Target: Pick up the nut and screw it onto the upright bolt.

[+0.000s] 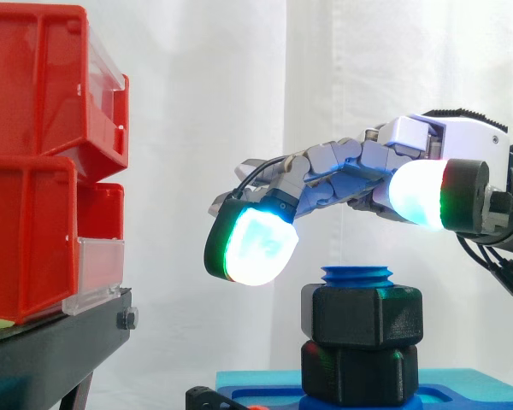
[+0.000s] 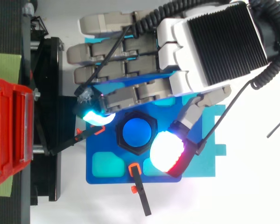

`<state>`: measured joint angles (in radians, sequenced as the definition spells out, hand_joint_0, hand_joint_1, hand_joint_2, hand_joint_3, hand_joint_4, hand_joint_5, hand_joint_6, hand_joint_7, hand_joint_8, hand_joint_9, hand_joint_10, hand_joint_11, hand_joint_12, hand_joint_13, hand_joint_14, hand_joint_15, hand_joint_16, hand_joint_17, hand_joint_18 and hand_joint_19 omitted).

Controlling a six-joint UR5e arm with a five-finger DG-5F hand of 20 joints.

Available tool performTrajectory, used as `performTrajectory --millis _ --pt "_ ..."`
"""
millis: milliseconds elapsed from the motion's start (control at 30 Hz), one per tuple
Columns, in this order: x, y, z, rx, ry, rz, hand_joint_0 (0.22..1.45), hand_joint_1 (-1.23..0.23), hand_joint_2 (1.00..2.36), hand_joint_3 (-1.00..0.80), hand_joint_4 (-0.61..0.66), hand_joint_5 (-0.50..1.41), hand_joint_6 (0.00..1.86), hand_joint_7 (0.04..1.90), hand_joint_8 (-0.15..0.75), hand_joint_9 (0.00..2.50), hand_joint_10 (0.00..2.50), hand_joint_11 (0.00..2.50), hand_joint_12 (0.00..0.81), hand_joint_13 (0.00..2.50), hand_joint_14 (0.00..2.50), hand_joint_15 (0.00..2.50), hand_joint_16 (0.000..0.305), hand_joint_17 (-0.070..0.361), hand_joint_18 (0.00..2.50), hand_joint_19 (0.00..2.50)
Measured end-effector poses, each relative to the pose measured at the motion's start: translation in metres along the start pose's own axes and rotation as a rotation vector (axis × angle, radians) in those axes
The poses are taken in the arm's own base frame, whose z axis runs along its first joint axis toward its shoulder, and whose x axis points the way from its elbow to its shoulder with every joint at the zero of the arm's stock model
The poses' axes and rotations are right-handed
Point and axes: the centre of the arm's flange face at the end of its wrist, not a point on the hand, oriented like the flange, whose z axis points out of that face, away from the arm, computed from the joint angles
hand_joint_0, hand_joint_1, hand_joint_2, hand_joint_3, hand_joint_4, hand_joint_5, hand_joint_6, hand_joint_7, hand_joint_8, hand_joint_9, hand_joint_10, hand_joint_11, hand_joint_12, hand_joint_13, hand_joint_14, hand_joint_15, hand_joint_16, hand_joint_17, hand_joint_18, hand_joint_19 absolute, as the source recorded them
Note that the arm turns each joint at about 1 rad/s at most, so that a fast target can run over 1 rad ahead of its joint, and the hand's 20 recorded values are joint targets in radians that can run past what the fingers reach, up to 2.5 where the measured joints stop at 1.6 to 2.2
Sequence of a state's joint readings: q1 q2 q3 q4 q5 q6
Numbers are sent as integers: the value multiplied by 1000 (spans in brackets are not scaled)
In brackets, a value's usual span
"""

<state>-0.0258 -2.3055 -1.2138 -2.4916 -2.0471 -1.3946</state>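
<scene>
Plainly, the black hexagonal plastic nut [image 1: 363,314] sits threaded on the upright blue plastic bolt [image 2: 136,132], whose ribbed top stands just clear above it. A second black hexagonal block [image 1: 359,371] lies directly beneath the nut. Both rise from a blue fixture plate [image 2: 116,176] on the white worktop [image 2: 252,186].

We see the robot's hand [image 2: 210,42] hovering over the bolt. Its fingers [image 1: 256,243] are apart and nearly straight, clamped on nothing. One glowing fingertip pad hangs beside the nut towards the stacked red plastic bins [image 1: 34,171], and the thumb pad [image 2: 167,151] hangs at the opposite side. From the side, both pads ride above the nut, apart from it.
</scene>
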Motion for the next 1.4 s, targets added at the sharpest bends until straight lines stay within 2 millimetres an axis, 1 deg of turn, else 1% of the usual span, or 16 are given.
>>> performTrajectory --millis 300,600,867,1167,1400 --pt "4 18 12 -20 5 21 485 -90 1000 -500 205 -169 502 746 234 492 0 0 311 256 0 0 42 95 0 0" --pt "7 26 17 -24 9 39 486 -90 1000 -500 214 -160 503 786 239 497 0 0 314 257 0 0 41 92 0 0" --pt "12 25 16 -10 15 44 487 -90 1000 -500 223 -157 503 798 245 503 0 0 315 262 0 0 40 90 0 0" --pt "21 22 7 4 33 51 488 -91 1000 -500 226 -154 503 818 248 510 0 0 317 269 0 0 39 88 0 0" --pt "22 20 4 10 33 51 489 -94 1000 -500 238 -148 503 875 252 514 0 0 320 279 0 0 38 87 0 0"
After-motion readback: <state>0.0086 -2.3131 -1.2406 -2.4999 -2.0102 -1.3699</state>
